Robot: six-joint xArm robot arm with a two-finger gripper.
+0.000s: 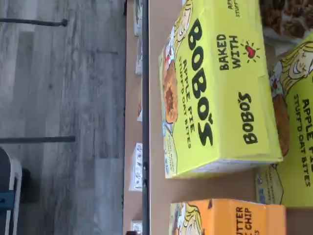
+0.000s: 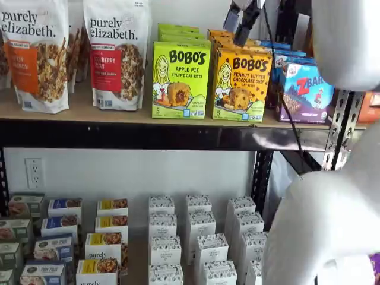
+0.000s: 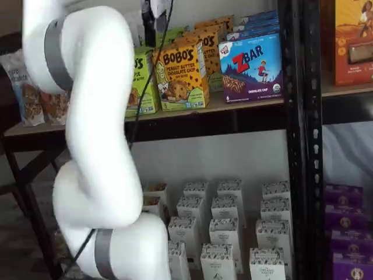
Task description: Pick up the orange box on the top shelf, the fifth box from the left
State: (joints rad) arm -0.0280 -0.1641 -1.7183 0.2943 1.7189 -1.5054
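We see the gripper [image 2: 242,25] hanging from the top edge in a shelf view, its black fingers pointing down with a cable beside them. The fingers are apart. The white arm [image 3: 96,134] bends in thick segments.

Glossy white rounded arm [image 3: 96,116] with grey joint bands, thin black cable [image 3: 137,105], black fingers [image 2: 246,24].

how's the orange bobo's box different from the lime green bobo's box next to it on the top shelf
The yellow-orange cardboard BOBO'S box reads Peanut Butter Chocolate Chip; the lime-green cardboard BOBO'S box reads Apple Pie. The orange one pictures a chocolate-chip bite, the green one a bite with a reddish filling. The orange box stands beside the blue ZBar box, the green beside a granola bag. Both stand upright, facing front, with a cartoon girl.
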